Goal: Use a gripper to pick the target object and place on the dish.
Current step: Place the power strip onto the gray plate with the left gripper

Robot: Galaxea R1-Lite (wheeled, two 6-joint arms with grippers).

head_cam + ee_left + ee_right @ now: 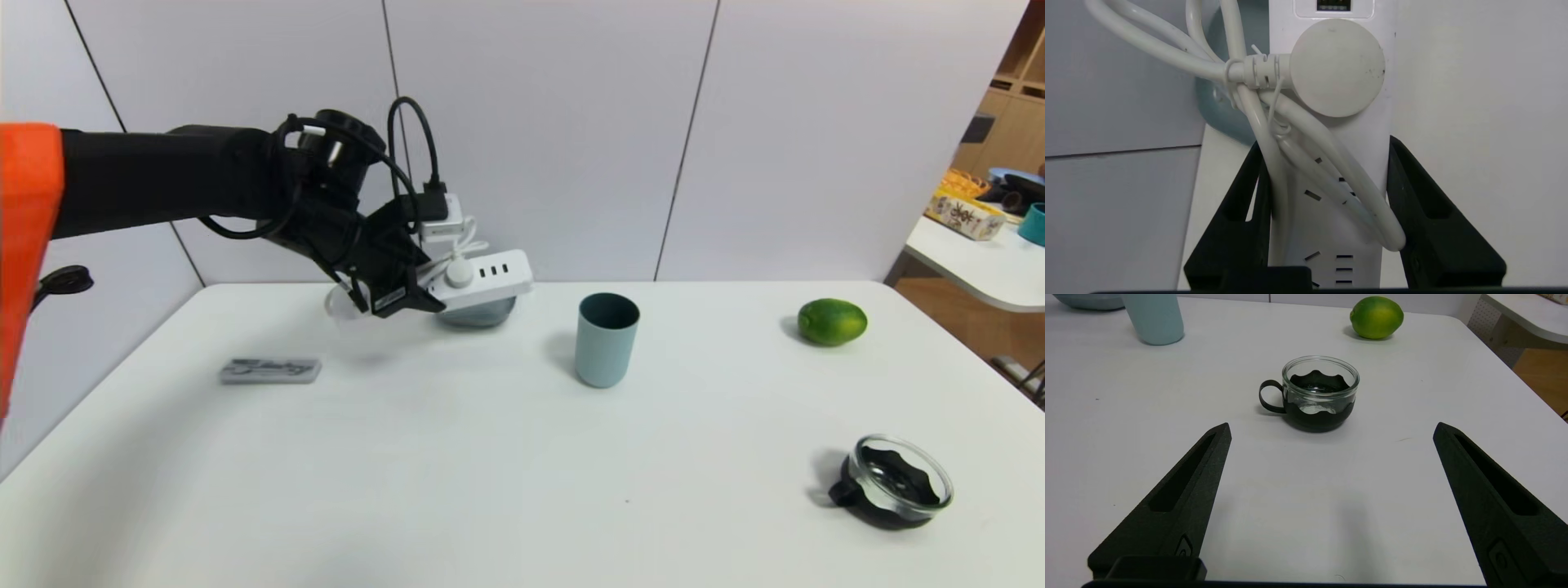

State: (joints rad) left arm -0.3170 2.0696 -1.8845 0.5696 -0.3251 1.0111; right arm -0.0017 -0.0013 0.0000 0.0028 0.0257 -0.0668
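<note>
White table under grey wall panels: the left gripper point(408, 298) clamps the power strip point(482, 282) aloft, its long axis running out past the fingertips, the dish point(478, 314) just beneath. Right gripper point(1331, 430) idles, fingers spread.

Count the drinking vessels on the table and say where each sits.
2: a blue-grey cup at mid-table, right of the dish; a glass cup with black holder at the near right.
</note>
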